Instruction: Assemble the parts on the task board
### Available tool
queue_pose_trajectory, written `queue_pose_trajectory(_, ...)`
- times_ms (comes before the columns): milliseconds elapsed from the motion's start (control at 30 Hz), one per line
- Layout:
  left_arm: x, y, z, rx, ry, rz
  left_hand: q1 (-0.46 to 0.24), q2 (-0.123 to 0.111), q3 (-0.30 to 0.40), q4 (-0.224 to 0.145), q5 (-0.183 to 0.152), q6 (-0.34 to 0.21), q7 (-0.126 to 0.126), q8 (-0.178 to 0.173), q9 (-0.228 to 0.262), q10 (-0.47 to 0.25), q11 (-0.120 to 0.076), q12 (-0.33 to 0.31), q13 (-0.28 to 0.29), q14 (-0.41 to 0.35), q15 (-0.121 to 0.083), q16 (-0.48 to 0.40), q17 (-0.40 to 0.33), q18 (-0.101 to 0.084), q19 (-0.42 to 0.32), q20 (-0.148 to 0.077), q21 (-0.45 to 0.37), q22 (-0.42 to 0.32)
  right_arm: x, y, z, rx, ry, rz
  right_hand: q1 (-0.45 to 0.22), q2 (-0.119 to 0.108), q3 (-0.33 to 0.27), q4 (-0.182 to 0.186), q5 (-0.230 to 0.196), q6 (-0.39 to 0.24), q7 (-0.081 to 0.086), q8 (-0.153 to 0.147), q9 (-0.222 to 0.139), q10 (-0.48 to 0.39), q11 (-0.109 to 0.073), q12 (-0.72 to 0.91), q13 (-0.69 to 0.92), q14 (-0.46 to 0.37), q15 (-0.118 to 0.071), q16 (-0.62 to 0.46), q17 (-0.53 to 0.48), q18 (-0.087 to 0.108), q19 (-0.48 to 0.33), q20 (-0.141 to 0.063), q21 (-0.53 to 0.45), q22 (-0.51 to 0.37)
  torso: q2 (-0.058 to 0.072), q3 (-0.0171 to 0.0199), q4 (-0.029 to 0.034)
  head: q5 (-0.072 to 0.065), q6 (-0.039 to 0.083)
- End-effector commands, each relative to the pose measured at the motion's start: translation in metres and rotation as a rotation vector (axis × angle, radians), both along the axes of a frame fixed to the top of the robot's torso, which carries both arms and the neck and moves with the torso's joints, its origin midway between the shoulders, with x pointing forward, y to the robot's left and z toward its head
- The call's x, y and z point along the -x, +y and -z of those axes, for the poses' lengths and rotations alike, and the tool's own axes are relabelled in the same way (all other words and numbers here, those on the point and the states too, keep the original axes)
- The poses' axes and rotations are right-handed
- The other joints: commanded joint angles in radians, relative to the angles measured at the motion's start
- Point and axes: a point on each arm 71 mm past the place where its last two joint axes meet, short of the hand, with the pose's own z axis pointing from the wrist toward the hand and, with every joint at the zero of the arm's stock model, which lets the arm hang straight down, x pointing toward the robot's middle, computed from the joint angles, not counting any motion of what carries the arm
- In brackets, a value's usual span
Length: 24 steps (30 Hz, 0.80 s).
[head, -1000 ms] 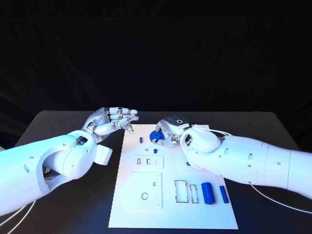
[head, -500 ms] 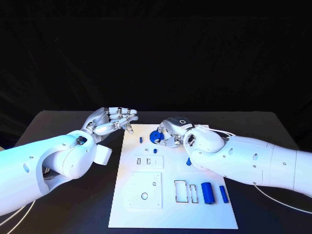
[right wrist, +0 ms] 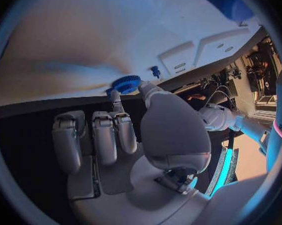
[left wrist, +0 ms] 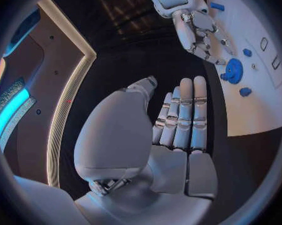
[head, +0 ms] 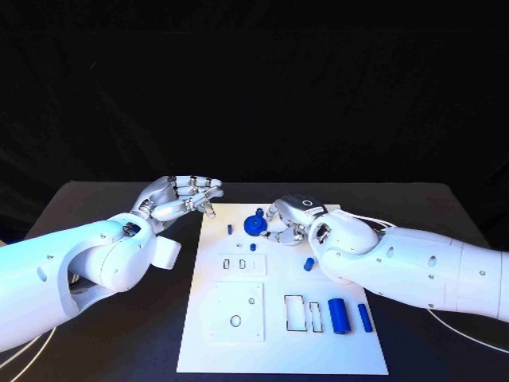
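Blue gear [head: 256, 224] stands at the far end of the board [head: 280, 354], a small blue peg [head: 231, 228] just beside it. Right hand [head: 289, 219] sits next to the gear, its fingertips [right wrist: 118, 96] at the gear's rim; whether they grip it I cannot tell. Left hand [head: 186, 196] hovers off the board's far left corner, fingers curled in, holding nothing. Blue cylinder [head: 338, 315] and bar [head: 366, 317] lie at the board's near end.

Words: none can be read.
Numbers: none can be read.
Signs: none can be read on the white board [head: 280, 334], the blue parts [head: 338, 315] or the table [head: 106, 199].
Robot hands: no writing can be made out on them.
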Motion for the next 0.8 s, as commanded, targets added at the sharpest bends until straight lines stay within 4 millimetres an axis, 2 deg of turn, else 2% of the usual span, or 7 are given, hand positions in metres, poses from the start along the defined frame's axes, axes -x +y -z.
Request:
queue_pose_trajectory(33,0.000,-0.001,-0.002,0.004,-0.008,0.017,0.007,0.001,0.004,0.002,-0.002,-0.004,0.015,-0.005,0.001,-0.002,0.001,-0.004,0.001,-0.007,0.002,0.005,-0.002,0.005,-0.007,-0.003,0.006,0.002,0.004,-0.004,-0.004,-0.026,-0.016,-0.002,0.007,0.001,0.005,0.001,0.006,0.001,-0.005,-0.003,0.000,0.092,0.000,0.005,0.250,0.102,0.003,0.004,0.250,-0.007,0.105,0.006,0.005,0.263,0.000,0.0001,-0.0016,0.000,0.003)
queue_pose_trajectory(267,0.000,0.000,-0.002,0.003,-0.009,0.014,0.007,0.001,0.004,0.002,-0.002,-0.004,0.015,-0.005,0.001,-0.002,0.001,-0.004,0.001,-0.007,0.002,0.005,-0.002,0.005,-0.007,-0.003,0.006,0.002,0.014,-0.025,-0.025,-0.112,-0.064,-0.001,0.007,0.000,0.006,0.002,0.006,0.002,-0.005,-0.002,0.000,0.093,0.000,0.006,0.251,0.101,0.003,0.004,0.249,-0.007,0.105,0.006,0.005,0.263,-0.002,0.0017,-0.0034,-0.007,0.007)
queue_pose_trajectory(367,0.000,0.001,-0.001,0.002,-0.009,0.011,0.007,0.001,0.004,0.002,-0.002,-0.004,0.015,-0.005,0.001,-0.002,0.001,-0.004,0.001,-0.007,0.002,0.005,-0.002,0.005,-0.007,-0.003,0.006,0.002,0.016,-0.043,-0.038,-0.170,-0.053,0.002,0.017,-0.003,0.011,0.000,0.010,0.003,-0.006,-0.002,0.000,0.091,-0.001,0.005,0.249,0.101,0.002,0.004,0.249,-0.007,0.105,0.005,0.005,0.263,-0.002,0.0011,-0.0034,-0.011,0.010)
queue_pose_trajectory(433,-0.001,0.003,-0.001,0.001,-0.010,0.007,0.007,0.001,0.004,0.002,-0.002,-0.004,0.015,-0.005,0.001,-0.002,0.001,-0.004,0.001,-0.007,0.002,0.005,-0.002,0.005,-0.007,-0.003,0.006,0.002,0.017,-0.059,-0.047,-0.207,-0.023,0.004,0.058,-0.020,0.022,-0.012,-0.024,0.001,-0.004,-0.004,-0.002,0.088,0.000,0.002,0.246,0.099,0.002,0.002,0.241,-0.007,0.105,0.004,0.005,0.263,-0.004,0.0017,-0.0057,-0.012,0.011)
queue_pose_trajectory(567,-0.001,0.004,-0.001,0.001,-0.011,0.005,0.005,-0.001,0.004,0.003,-0.002,-0.005,0.015,-0.006,0.001,-0.003,0.001,-0.004,0.001,-0.008,0.003,0.005,-0.003,0.004,-0.010,-0.002,0.010,0.004,0.019,-0.090,-0.054,-0.251,0.022,0.016,0.113,-0.040,0.029,-0.031,-0.079,-0.004,-0.001,-0.010,-0.004,0.078,0.003,-0.008,0.235,0.095,0.004,-0.003,0.224,-0.007,0.105,0.006,0.005,0.263,-0.006,0.0037,-0.0112,-0.019,0.012)
queue_pose_trajectory(800,-0.002,0.006,-0.001,0.004,-0.016,0.006,0.005,-0.003,0.004,0.002,-0.003,-0.006,0.014,-0.006,0.001,-0.004,0.001,-0.004,0.001,-0.008,0.003,0.005,-0.003,0.005,-0.011,-0.002,0.011,0.005,0.015,-0.152,-0.054,-0.257,0.054,0.071,0.159,-0.064,0.016,-0.050,-0.082,-0.011,0.002,-0.016,-0.007,0.076,0.005,-0.009,0.234,0.097,0.006,-0.001,0.230,-0.007,0.105,0.008,0.005,0.263,-0.009,0.0125,-0.0217,-0.030,0.008)
